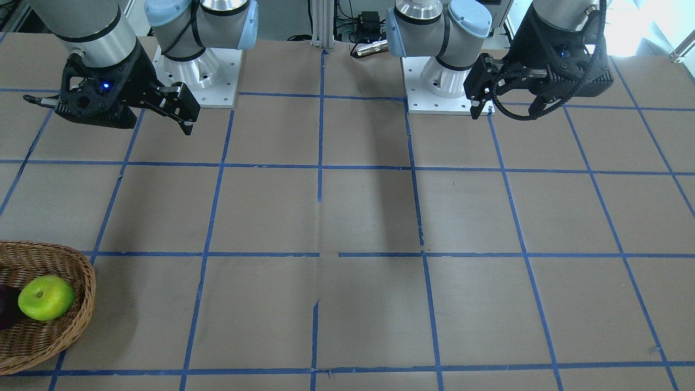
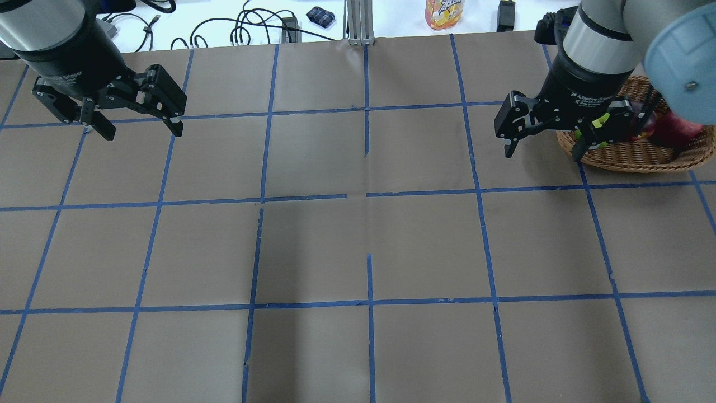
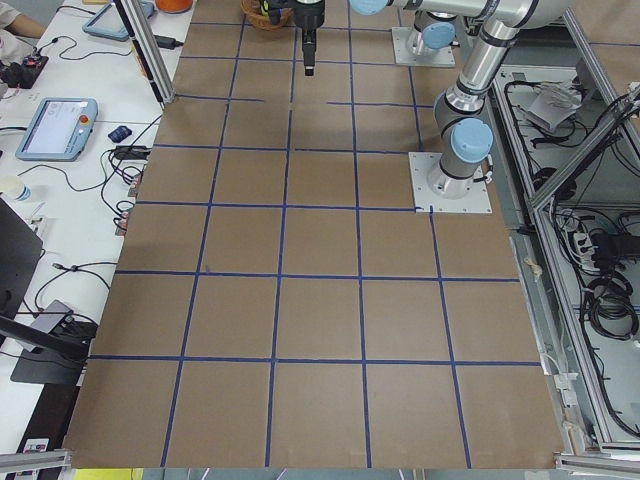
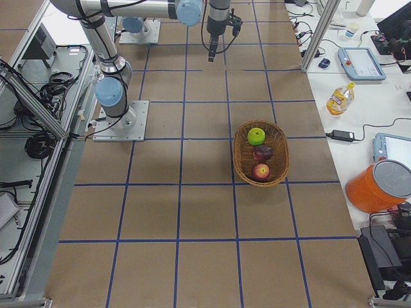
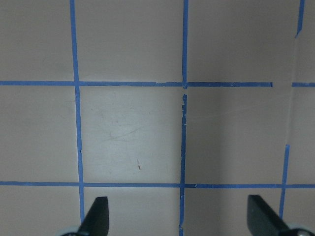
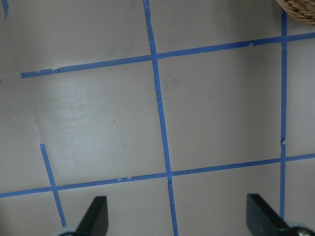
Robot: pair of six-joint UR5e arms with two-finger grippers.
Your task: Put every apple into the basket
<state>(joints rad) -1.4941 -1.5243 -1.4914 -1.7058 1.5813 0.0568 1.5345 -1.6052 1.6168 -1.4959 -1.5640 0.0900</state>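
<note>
The wicker basket [image 4: 280, 153] stands on the table's right side and holds all three apples: the green apple [image 4: 256, 135], the maroon apple [image 4: 262, 153] and the red apple [image 4: 261, 171]. In the front-facing view the basket [image 1: 81, 271] is at the lower left with the green apple [image 1: 46, 297] in it. My right gripper [image 2: 542, 155] is open and empty, raised, beside the basket's [image 2: 643, 159] near-left rim. Its wrist view [image 6: 178, 216] shows bare table and a basket corner [image 6: 300, 9]. My left gripper [image 2: 144, 134] is open and empty, far to the left over bare table [image 5: 178, 216].
The table is brown paper with a blue tape grid. The two arm bases [image 1: 198, 70] [image 1: 445, 76] stand at the robot's edge. A drink bottle [image 2: 444, 11] and cables lie beyond the far edge. An orange jug [image 4: 379, 186] and tablets sit on the side bench.
</note>
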